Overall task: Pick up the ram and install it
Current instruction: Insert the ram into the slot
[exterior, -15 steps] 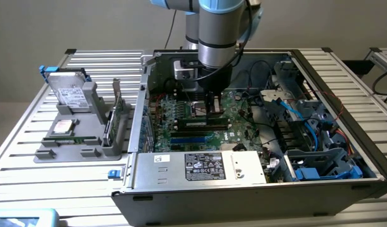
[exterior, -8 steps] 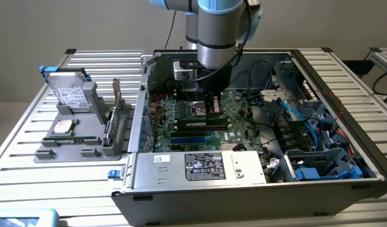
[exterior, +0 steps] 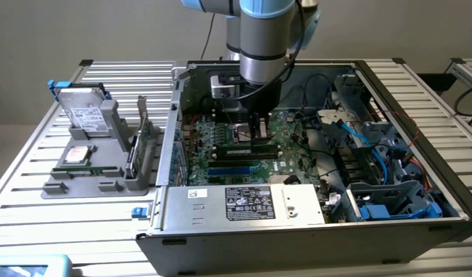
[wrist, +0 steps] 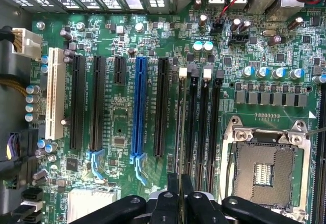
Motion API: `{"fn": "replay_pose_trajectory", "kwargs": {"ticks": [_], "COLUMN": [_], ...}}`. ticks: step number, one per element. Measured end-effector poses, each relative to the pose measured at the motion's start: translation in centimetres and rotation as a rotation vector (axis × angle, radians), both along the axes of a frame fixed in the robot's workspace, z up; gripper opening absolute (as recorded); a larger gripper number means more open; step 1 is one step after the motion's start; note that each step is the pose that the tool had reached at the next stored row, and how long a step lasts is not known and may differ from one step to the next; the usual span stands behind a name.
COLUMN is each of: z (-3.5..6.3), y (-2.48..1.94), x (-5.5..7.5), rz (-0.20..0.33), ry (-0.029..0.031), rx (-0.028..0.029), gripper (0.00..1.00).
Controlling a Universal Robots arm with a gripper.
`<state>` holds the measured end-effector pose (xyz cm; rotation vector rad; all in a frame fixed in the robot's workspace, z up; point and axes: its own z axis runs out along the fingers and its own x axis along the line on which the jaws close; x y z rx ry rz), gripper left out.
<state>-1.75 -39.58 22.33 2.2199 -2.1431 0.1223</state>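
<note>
My gripper [exterior: 257,134] reaches down inside the open computer case [exterior: 390,231], over the memory slots of the green motherboard [exterior: 220,138]. The ram [exterior: 247,151] lies along the slot directly beneath the fingers as a dark, slim stick. In the wrist view it shows edge-on as a thin line [wrist: 179,132] running from between my black fingers [wrist: 173,196] to a white slot latch [wrist: 182,72]. The gripper [wrist: 180,188] is shut on the ram's top edge. I cannot tell whether the ram is pressed fully into the slot. More memory slots [wrist: 204,127] lie beside it.
The bare CPU socket [wrist: 262,168] sits close beside the memory slots. A power supply [exterior: 244,202] fills the case's near side, and cables and drive cages [exterior: 367,144] crowd the exterior view's right. A grey fixture [exterior: 90,187] outside holds a hard drive [exterior: 86,112], a green card [exterior: 143,135] and a slim green strip [exterior: 86,171].
</note>
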Motion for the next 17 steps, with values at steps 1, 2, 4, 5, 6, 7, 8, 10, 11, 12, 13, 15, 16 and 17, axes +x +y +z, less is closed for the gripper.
{"fn": "replay_pose_trajectory", "kwargs": {"ticks": [1,2,4,5,6,7,8,10,11,12,13,15,16,17], "z": [-0.01,-0.01,-0.02,-0.03,-0.03,-0.03,0.03,0.32,0.56,0.86,1.13,1.60,1.79,1.95], "y": [0.00,0.00,0.00,0.00,0.00,0.00,0.00,0.00,0.00,-0.02,-0.06,-0.14,-0.19,-0.22], "x": [0.0,0.0,0.0,0.0,0.0,0.0,0.0,0.0,0.0,0.0,0.1,0.2,0.3,0.4], "rz": [0.000,0.000,0.000,0.000,0.000,0.000,0.000,0.000,0.000,0.000,0.000,0.000,0.000,0.000], "ry": [-0.0005,-0.0013,-0.0027,-0.0040,-0.0049,-0.0055,-0.0059,-0.0061,-0.0062,-0.0062,-0.0062,-0.0062,-0.0061,-0.0058], "rx": [-0.0002,-0.0003,-0.0002,-0.0001,0.0000,0.0002,0.0000,-0.0001,0.0000,-0.0001,-0.0002,-0.0001,-0.0001,-0.0002], "gripper": [0.13,0.13,0.13,0.13,0.15,0.15,0.15,0.22,0.22,0.22,0.22,0.22,0.22,0.22]}}
